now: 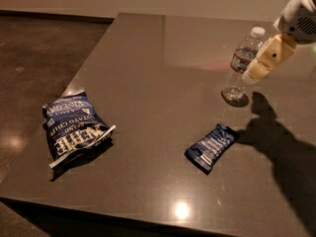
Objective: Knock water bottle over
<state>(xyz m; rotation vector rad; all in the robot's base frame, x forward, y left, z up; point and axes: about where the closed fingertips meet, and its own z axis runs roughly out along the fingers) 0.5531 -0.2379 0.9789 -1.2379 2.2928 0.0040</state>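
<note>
Standing clear water bottle (239, 64) (gripper (254, 72) beside)

**Blues, cream and grey-brown**

The bench (148, 73) is glossy grey-brown. The water bottle (241, 68) is clear, with a white cap and a red-and-white label band. The cream gripper (259, 65) hangs at its right side. The chip bag (74, 127) is blue with white lettering, and the snack packet (211, 146) is dark blue.

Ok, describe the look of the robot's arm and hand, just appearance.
The hand, at the view's upper right beside the water bottle, is a cream, blocky, tapering piece with one small dark dot on its side. Above it the arm is a rounded white housing with a patch of dark slanted stripes. No cables or lettering show.
</note>
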